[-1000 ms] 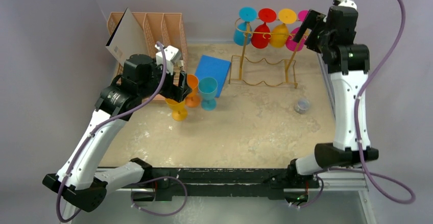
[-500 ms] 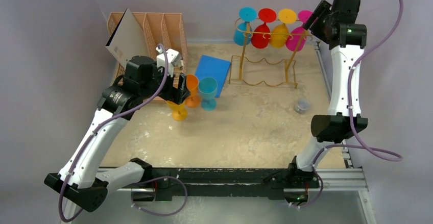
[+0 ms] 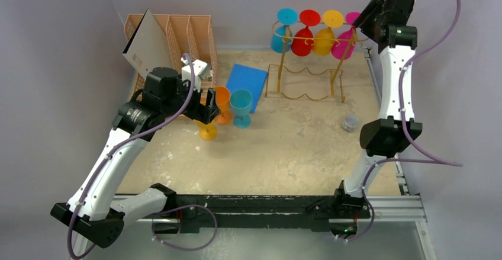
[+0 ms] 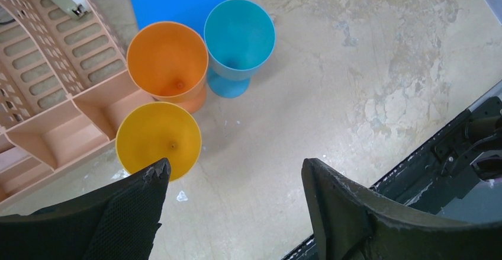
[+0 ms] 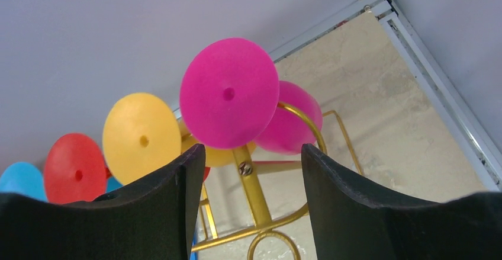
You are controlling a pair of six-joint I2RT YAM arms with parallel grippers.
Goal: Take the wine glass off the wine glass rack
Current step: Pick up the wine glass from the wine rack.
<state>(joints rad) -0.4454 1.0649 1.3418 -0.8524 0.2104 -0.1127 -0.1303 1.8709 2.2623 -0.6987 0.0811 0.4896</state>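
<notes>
The gold wire wine glass rack (image 3: 305, 64) stands at the back of the table. Blue, red, yellow and magenta wine glasses hang upside down from its top rails. My right gripper (image 3: 364, 17) is at the rack's right end, beside the magenta wine glass (image 3: 343, 44). In the right wrist view its round foot (image 5: 229, 93) sits just above the fingertips. The right gripper (image 5: 248, 153) is open, with the rack's post (image 5: 254, 195) seen between the fingers. My left gripper (image 4: 235, 168) is open over the table beside a standing yellow glass (image 4: 158, 140).
Orange (image 3: 222, 103) and teal (image 3: 241, 107) glasses stand next to the yellow one (image 3: 207, 131). A peach slotted organizer (image 3: 177, 32) with a leaning card (image 3: 145, 44) is at the back left. A blue pad (image 3: 247, 82) lies by the rack. A small grey cap (image 3: 350, 122) sits at the right.
My right arm has stretched back to the rack's right end, and its jaws have narrowed. The left arm has barely moved.
</notes>
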